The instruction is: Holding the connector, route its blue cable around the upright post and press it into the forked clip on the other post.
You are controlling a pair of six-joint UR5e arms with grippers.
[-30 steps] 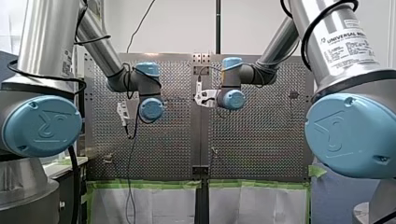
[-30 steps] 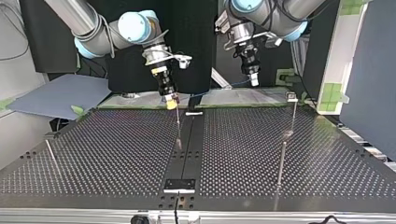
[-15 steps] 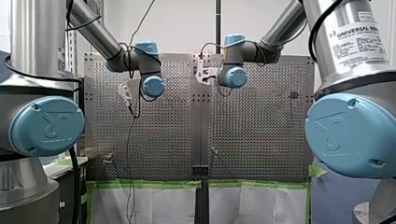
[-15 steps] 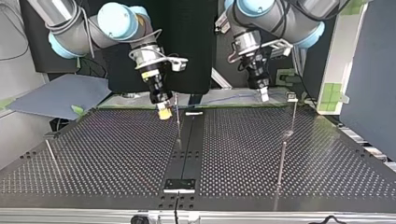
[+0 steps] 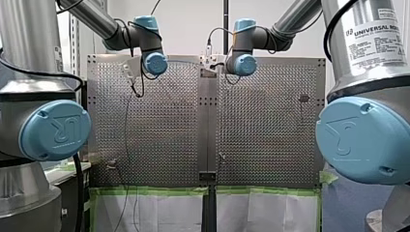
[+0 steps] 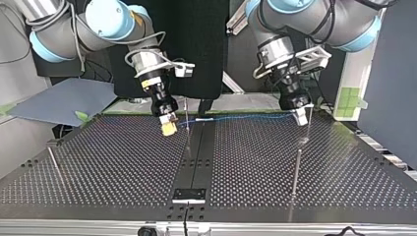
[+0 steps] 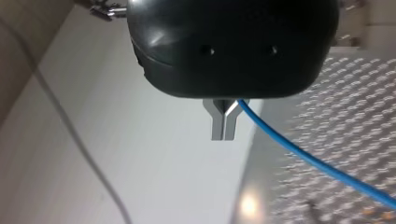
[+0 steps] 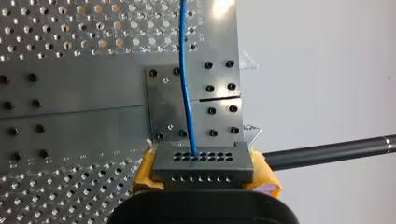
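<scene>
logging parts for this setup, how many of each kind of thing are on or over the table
UR5e arms: 2
thin metal posts: 4
blue cable: 1
connector: 1
total: 8

- A robotics laboratory, set up as a test bench.
- Two silver industrial robot arms (image 5: pixel 34 53) with blue joint caps (image 5: pixel 57 130) stand at the near side of the bench; one carries a printed maker's label (image 5: pixel 374 41).
- Between them lies a perforated metal table (image 6: pixel 98 162), a grid of small holes across its plates.
- Thin metal posts (image 6: pixel 296 172) stand upright in the holes.
- Green masking tape (image 5: pixel 150 191) edges the table, with white sheeting (image 5: pixel 154 212) hanging below it.
- Loose black cables (image 5: pixel 126 145) trail from the arms.
- A black backdrop panel (image 6: pixel 196 44) and plain pale walls (image 5: pixel 188 24) close off the space.
</scene>
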